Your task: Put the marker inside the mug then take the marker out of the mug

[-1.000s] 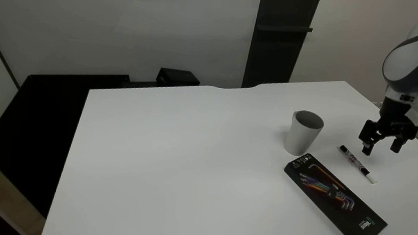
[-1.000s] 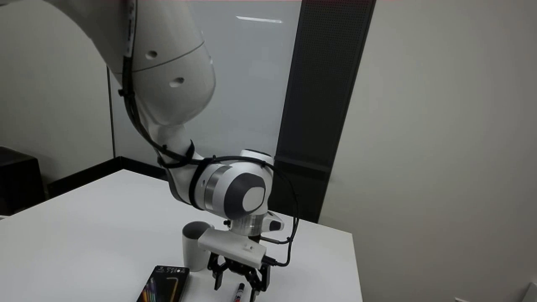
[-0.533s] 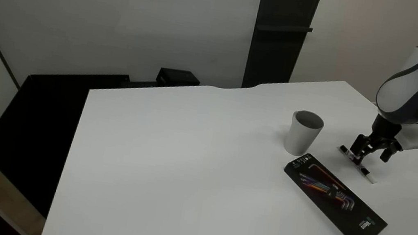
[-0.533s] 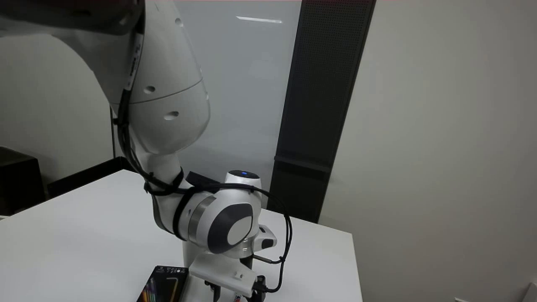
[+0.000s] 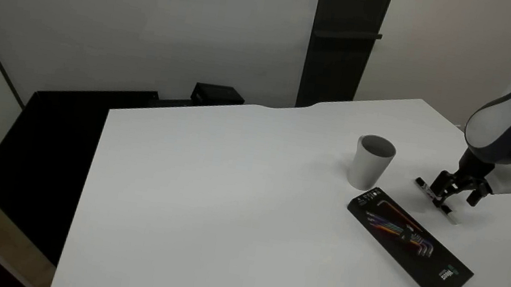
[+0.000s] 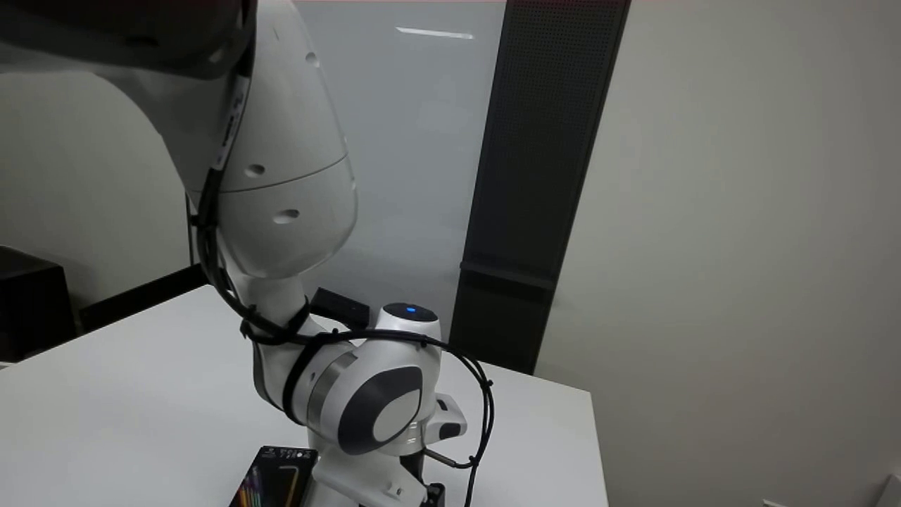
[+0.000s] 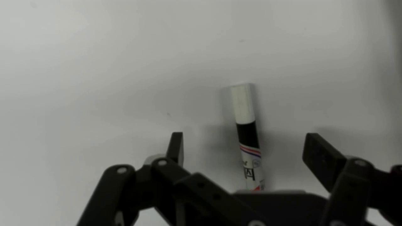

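Observation:
The marker (image 5: 425,188) lies flat on the white table (image 5: 227,200), with a black end and a white end. In the wrist view the marker (image 7: 248,135) runs between the spread fingers of my gripper (image 7: 244,134), with a gap on both sides. My gripper (image 5: 455,201) is open and low over the table, one finger covering the marker's middle in an exterior view. The grey mug (image 5: 367,168) stands upright beside the marker, its dark inside showing. In an exterior view the arm mostly hides the mug, and my fingertips are below the frame.
A flat black case (image 5: 410,245) with coloured print lies near the mug and the marker; it also shows in an exterior view (image 6: 278,475). The table's far edge lies behind the mug. A black box (image 5: 217,95) stands beyond that edge.
My gripper has come down from above the table to the marker, its fingers now around it. In the last half second it has moved only slightly. The mug and case have not moved.

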Robot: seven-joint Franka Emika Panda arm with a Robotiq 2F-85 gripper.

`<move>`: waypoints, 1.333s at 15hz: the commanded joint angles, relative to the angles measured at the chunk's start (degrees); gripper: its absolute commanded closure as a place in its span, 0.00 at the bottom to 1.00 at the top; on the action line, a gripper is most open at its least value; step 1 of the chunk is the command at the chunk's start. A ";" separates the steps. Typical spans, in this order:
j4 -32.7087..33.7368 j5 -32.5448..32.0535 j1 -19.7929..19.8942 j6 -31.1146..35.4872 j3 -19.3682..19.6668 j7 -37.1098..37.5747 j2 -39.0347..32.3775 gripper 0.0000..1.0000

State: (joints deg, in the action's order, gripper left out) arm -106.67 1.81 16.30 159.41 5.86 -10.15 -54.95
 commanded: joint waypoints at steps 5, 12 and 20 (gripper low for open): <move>-1.10 1.91 3.32 2.75 -1.50 0.78 1.18 0.57; -0.27 0.78 1.65 1.19 -1.42 1.01 0.61 0.00; 1.12 -0.66 -1.96 1.00 -0.94 1.35 -3.25 0.00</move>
State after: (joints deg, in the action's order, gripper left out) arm -106.65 2.25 14.75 161.00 4.09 -10.20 -56.65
